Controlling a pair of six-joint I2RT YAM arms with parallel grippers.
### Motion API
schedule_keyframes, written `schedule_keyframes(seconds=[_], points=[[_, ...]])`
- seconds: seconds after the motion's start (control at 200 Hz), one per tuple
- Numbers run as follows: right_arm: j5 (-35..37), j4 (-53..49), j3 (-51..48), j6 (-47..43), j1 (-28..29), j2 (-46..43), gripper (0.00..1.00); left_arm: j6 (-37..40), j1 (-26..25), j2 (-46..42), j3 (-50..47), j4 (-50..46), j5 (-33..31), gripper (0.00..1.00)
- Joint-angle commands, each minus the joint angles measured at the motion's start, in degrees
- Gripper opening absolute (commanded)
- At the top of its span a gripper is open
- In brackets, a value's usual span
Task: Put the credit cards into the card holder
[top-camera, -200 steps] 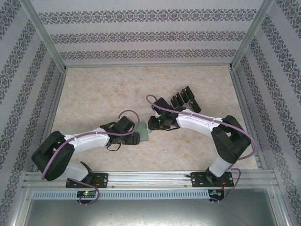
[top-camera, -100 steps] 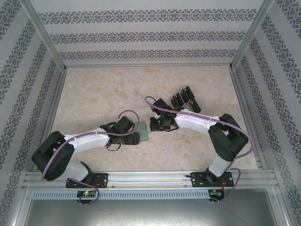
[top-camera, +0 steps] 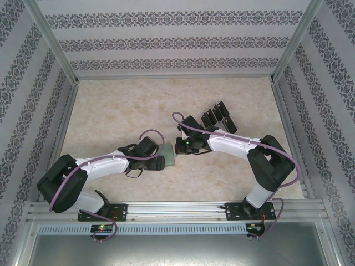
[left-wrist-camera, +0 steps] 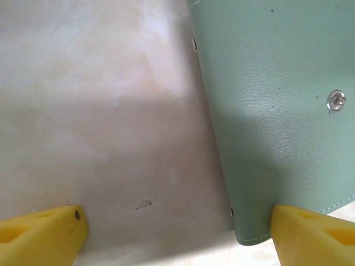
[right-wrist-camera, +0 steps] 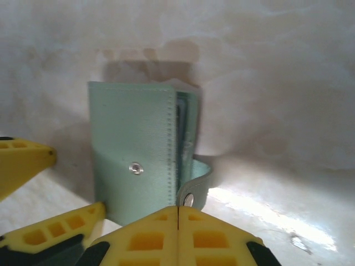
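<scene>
Green wallet [right-wrist-camera: 138,166] rests on desk [right-wrist-camera: 266,83] directly ahead of right gripper [right-wrist-camera: 177,219], closed on wallet strap; left gripper [left-wrist-camera: 177,230] spread apart, touching wallet corner.

The card holder [right-wrist-camera: 133,166] is coloured sage green, edged with paler stitching and set with a silver stud. Beneath it, the table [top-camera: 122,111] is marbled in beige and cream. Beyond it, the credit cards [top-camera: 219,117] are shown in black. Beside it, the left gripper [left-wrist-camera: 176,217] and the right gripper [right-wrist-camera: 177,215] are tipped in bright yellow. Around it, the walls [top-camera: 177,41] are papered white, banded with dark grey floral ornament.
</scene>
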Motion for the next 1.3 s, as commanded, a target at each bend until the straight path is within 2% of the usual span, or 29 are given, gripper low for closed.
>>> schedule_keyframes(seconds=[0.0, 0.385, 0.904, 1.294], points=[[-3.46, 2.85, -0.10, 2.02, 0.36, -0.83, 0.00, -0.38, -0.38, 2.64, -2.87, 0.62, 0.81, 0.88], [-6.75, 7.70, 0.91, 4.72, 3.24, 4.30, 0.00, 0.03, -0.40, 3.21, -1.72, 0.13, 0.94, 0.88], [-6.60, 9.08, 1.82, 5.18, 3.17, 8.80, 0.00, 0.21, -0.42, 3.16, -1.80, -0.05, 1.19, 0.87], [-6.51, 9.85, 0.61, 6.39, 2.28, 4.22, 0.00, 0.39, -0.42, 3.00, -1.71, -0.01, 1.47, 0.87]])
